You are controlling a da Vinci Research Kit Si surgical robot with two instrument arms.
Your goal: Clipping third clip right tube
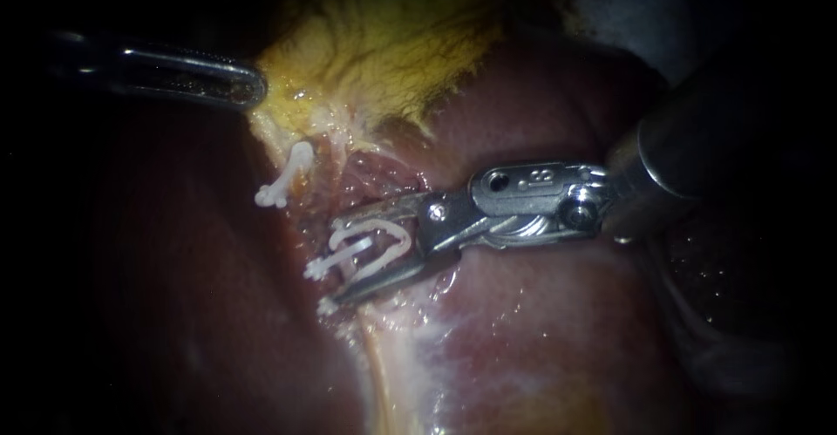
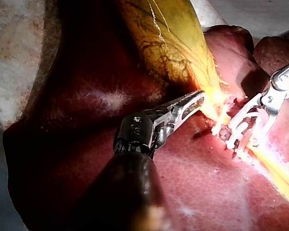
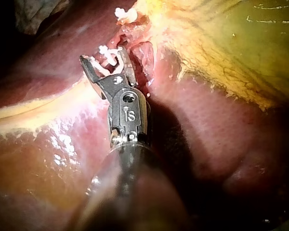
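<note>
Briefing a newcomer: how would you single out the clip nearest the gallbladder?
Find the yellow gallbladder at the endoscope view's top. Below its lower left edge lies a slim white clip. Unlike the open clip in the right instrument's jaws, it stands alone.

The only lettering in sight is a small stamped mark on the metal housing (image 1: pixel 523 182) of each of my instruments, just behind its jaws. It shows in the endoscope view and both wrist views. No label, brand or sign can be read elsewhere.

Right instrument (image 1: pixel 335 262): silvery, screwed, dark-shafted
</note>
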